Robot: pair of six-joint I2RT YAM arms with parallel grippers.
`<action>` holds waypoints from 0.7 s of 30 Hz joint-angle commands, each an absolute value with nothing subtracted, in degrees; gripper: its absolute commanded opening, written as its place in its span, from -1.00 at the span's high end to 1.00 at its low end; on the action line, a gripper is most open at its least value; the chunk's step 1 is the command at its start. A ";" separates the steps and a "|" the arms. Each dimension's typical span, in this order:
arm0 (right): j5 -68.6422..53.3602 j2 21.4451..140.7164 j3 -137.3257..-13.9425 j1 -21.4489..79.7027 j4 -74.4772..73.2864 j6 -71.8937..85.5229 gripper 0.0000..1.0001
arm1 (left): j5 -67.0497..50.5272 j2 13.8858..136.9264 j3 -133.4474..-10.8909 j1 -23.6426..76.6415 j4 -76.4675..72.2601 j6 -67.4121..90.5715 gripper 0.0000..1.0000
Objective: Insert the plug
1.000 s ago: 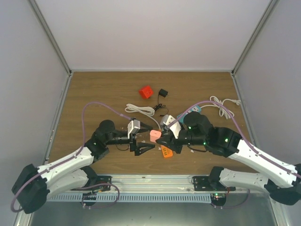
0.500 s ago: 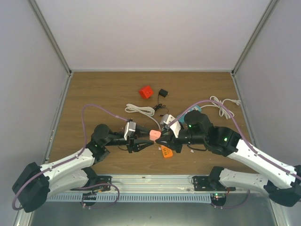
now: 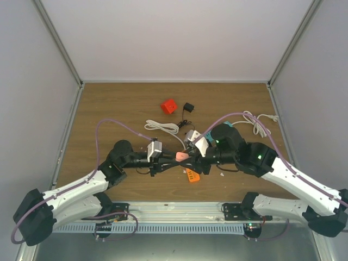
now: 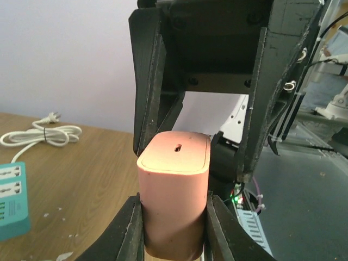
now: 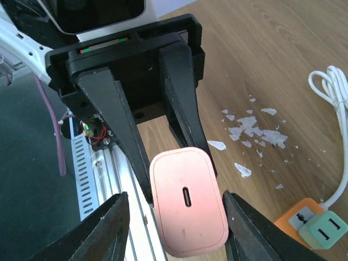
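The plug [image 3: 180,156] is a pink charger block held above the table between the two arms. My left gripper [image 3: 173,159] is shut on it; in the left wrist view both fingers press the sides of the plug [image 4: 174,201] at the left gripper [image 4: 174,205]. My right gripper [image 3: 188,157] faces it from the other side and stands open. In the right wrist view the right gripper [image 5: 175,206] straddles the plug [image 5: 187,209], whose port faces the camera, with a gap on the left side.
An orange socket block [image 3: 192,175] with a green plug in it [image 5: 321,229] lies just below the grippers. A teal power strip [image 3: 225,126], white cables [image 3: 162,127] [image 3: 255,122], a red cube [image 3: 169,106] and a black charger [image 3: 188,107] lie farther back. White flakes [image 5: 250,128] litter the wood.
The left gripper moved in and closed on the pink plug. The right gripper, which had been shut on the plug, has opened its jaws off it.
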State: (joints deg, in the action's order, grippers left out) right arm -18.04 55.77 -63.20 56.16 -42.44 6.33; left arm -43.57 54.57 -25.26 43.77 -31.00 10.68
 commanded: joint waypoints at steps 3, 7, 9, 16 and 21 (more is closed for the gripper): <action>-21.55 59.04 -66.85 55.99 -47.10 5.31 0.12 | -38.53 51.74 -27.78 43.66 -19.18 3.22 1.00; -23.12 59.64 -68.10 55.99 -48.80 4.20 0.16 | -39.02 48.00 -27.59 43.25 -15.29 1.26 1.00; -24.03 60.06 -68.45 55.99 -49.46 3.77 0.22 | -39.55 46.16 -27.46 43.17 -13.97 0.45 1.00; -27.72 61.31 -67.39 55.99 -48.71 3.53 0.25 | -42.85 47.35 -27.84 43.15 -13.02 -0.92 1.00; -28.82 61.99 -66.93 55.99 -48.60 3.59 0.25 | -43.46 50.86 -28.82 43.15 -13.68 -1.19 1.00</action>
